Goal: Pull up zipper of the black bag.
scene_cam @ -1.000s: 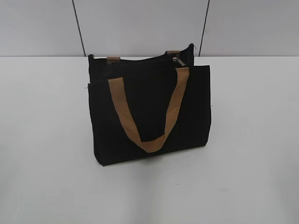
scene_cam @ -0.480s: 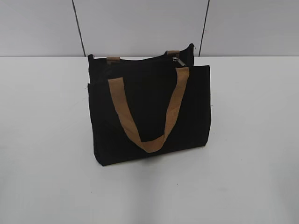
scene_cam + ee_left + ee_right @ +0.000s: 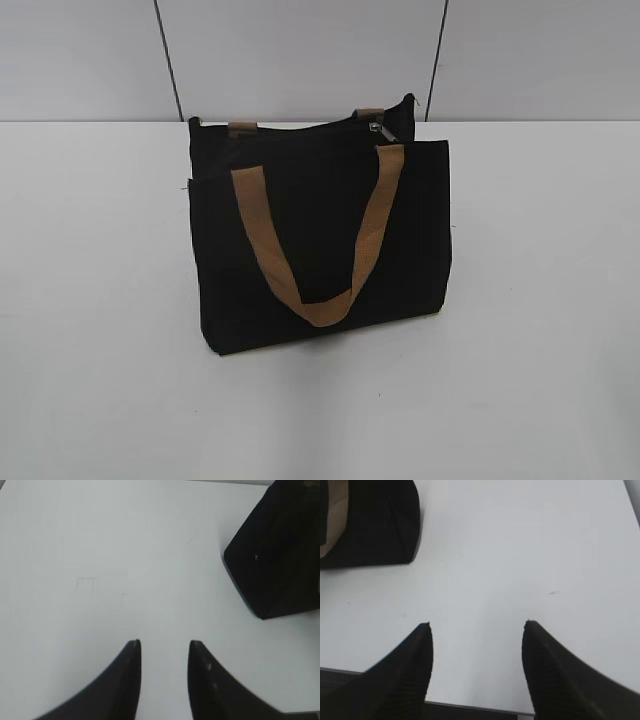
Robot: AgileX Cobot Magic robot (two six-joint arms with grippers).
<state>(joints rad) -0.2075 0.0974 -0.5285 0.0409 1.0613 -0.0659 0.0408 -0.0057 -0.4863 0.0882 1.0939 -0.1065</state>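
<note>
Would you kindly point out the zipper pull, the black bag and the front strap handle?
zipper pull (image 3: 378, 128), exterior view, silver tab.
black bag (image 3: 315, 250), exterior view, front panel.
front strap handle (image 3: 322, 311), exterior view, loop's bottom.

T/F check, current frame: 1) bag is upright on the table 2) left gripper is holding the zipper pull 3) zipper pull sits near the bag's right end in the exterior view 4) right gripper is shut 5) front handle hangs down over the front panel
1) True: the black bag stands upright on the table.
2) False: the left gripper is open over bare table, holding nothing.
3) True: the zipper pull is near the top right end.
4) False: the right gripper is open, apart from the bag.
5) True: the front handle hangs down in a loop.
</note>
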